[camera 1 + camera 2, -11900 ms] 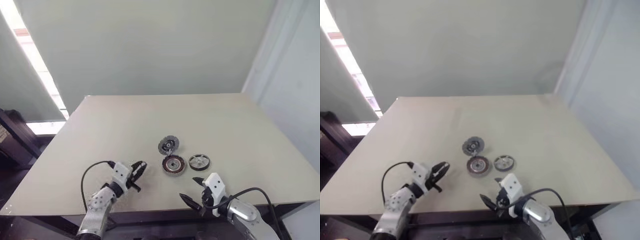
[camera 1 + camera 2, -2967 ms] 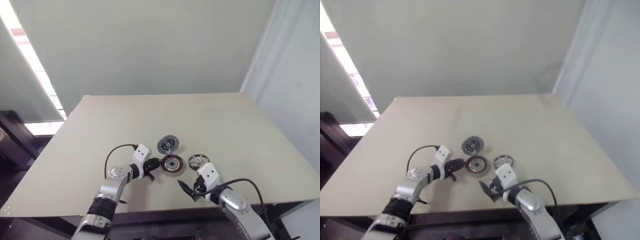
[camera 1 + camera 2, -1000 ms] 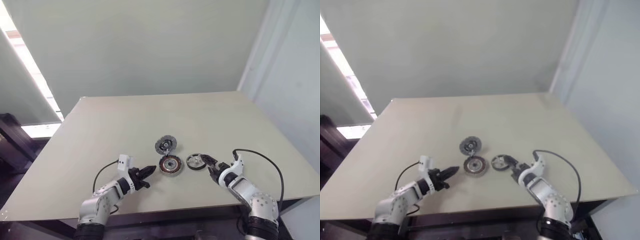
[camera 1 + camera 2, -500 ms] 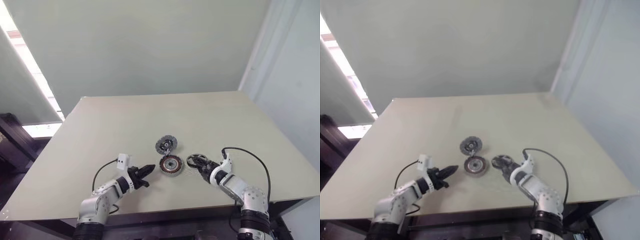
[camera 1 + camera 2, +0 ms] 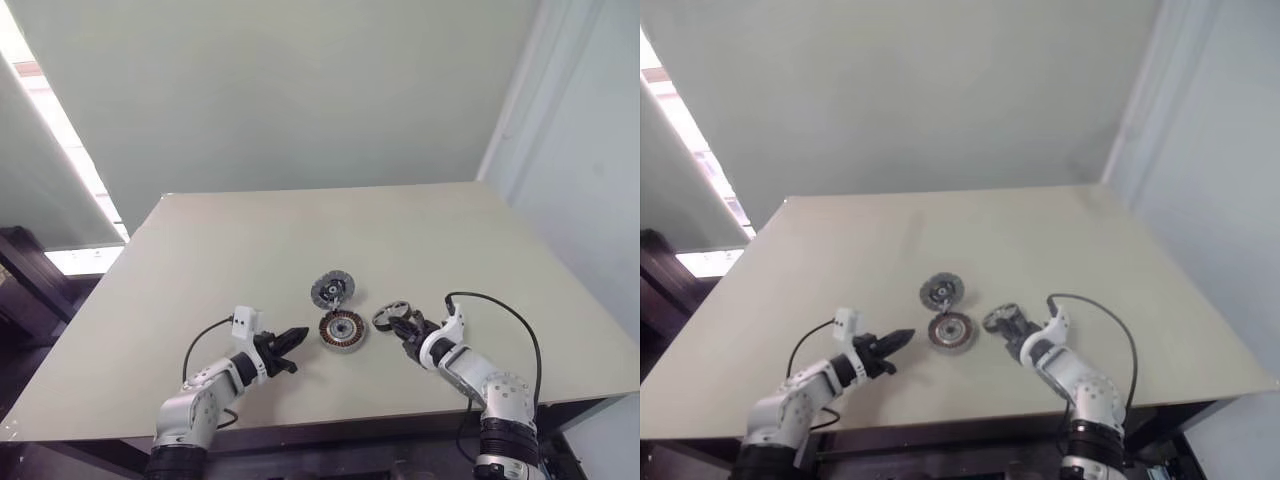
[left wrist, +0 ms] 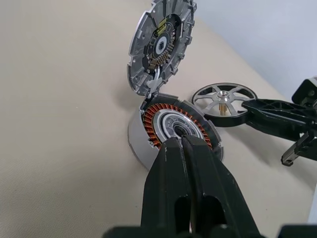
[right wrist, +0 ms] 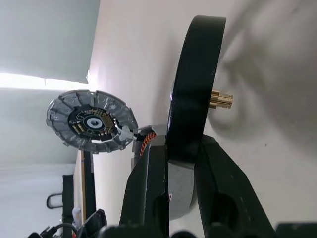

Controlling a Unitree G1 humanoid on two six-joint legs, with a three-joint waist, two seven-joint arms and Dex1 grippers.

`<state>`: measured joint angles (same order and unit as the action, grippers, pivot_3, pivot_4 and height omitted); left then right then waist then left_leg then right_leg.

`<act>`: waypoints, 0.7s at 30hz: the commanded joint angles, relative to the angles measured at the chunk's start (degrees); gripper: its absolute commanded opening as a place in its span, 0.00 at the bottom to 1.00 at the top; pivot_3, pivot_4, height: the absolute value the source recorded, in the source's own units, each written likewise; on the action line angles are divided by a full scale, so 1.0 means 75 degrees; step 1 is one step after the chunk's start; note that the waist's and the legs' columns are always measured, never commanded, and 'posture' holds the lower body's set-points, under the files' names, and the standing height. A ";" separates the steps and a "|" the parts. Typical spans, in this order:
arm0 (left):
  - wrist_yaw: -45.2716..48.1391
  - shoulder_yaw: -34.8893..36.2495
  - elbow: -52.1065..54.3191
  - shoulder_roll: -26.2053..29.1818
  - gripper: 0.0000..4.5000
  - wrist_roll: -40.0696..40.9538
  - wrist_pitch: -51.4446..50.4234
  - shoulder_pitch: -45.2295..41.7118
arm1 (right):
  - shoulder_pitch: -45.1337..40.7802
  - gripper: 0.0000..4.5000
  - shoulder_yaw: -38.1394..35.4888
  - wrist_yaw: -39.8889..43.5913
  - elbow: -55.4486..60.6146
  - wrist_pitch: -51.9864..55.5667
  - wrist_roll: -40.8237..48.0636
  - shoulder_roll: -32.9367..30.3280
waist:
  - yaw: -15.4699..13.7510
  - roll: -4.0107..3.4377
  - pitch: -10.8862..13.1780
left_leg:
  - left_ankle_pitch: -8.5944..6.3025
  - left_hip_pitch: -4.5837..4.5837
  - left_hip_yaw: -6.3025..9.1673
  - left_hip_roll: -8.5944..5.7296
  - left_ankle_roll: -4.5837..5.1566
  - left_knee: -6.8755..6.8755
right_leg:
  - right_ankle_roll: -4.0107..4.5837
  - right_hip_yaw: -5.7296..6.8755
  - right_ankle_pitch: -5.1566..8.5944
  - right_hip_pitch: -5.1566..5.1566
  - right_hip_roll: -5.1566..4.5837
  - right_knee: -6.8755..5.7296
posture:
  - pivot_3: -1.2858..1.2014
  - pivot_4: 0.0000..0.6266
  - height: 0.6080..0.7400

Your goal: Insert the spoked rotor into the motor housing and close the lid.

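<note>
Right claw (image 7: pixel 174 163) pinches the dark rim of the silver spoked rotor (image 6: pixel 224 99), just right of the copper-wound round motor housing (image 6: pixel 173 130); closed, empty left claw (image 6: pixel 182 148) waits left of the housing.

The beige table (image 5: pixel 200 250) is the big thing here, a plain matte top with square corners. Behind its far edge rises a pale green wall (image 5: pixel 300 90), flat and unmarked. Off the table's right far corner a lighter, whitish wall (image 5: pixel 590 170) meets the green one at a vertical seam. To the table's left a bright strip of window (image 5: pixel 60 110) runs diagonally, with a slanted grey panel below it. Lower down on that same side, just past the table's left edge, stands some dark furniture (image 5: pixel 30 290), too shadowed to make out.
</note>
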<state>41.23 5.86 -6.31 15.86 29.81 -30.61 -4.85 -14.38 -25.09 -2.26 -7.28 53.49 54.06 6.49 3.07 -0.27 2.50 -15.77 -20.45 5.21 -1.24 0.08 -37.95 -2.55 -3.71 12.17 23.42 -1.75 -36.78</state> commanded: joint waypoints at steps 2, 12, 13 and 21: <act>0.0001 0.0058 0.0074 0.0035 0.00 -0.0020 0.0172 -0.0136 | 0.0094 0.08 -0.0011 0.0308 0.0755 -0.0132 0.0513 0.0099 | 0.0001 -0.0002 0.0001 | 0.0000 -0.0005 0.0001 0.0000 0.0000 0.0003 | -0.0001 0.0000 -0.0001 0.0005 0.0000 0.0003 | 0.52 0.00 1.00; -0.0013 0.0135 0.0077 0.0086 0.00 0.0006 0.0207 -0.0106 | 0.0643 0.08 0.0697 -0.0024 0.1989 0.1355 0.2669 0.0499 | 0.0007 -0.0005 0.0003 | 0.0000 -0.0008 0.0004 0.0003 0.0000 0.0007 | 0.0006 0.0001 0.0003 0.0009 0.0001 0.0003 | 0.52 0.00 1.00; -0.0011 0.0144 0.0075 0.0097 0.00 0.0009 0.0205 -0.0113 | 0.0701 0.08 0.0825 -0.0166 0.1972 0.1445 0.2896 0.0619 | 0.0004 -0.0005 0.0003 | 0.0000 -0.0008 0.0003 0.0003 0.0000 0.0007 | 0.0009 0.0001 0.0005 0.0009 0.0001 0.0003 | 0.52 0.00 1.00; -0.0026 0.0189 0.0054 0.0163 0.00 0.0020 0.0203 -0.0175 | 0.0857 0.08 0.1639 -0.0694 0.1466 0.1281 0.3628 0.0900 | 0.0004 -0.0005 0.0004 | 0.0000 -0.0010 0.0003 0.0002 0.0001 0.0007 | 0.0010 0.0001 0.0006 0.0010 0.0000 0.0006 | 0.52 0.00 1.00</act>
<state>41.18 5.99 -6.61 16.50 29.75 -29.92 -4.95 -10.14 -16.00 -7.34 3.84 64.37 79.32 5.19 3.10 -0.31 2.53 -15.77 -20.53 5.24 -1.22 0.09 -37.89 -2.48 -3.70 12.22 23.49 -1.75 -36.73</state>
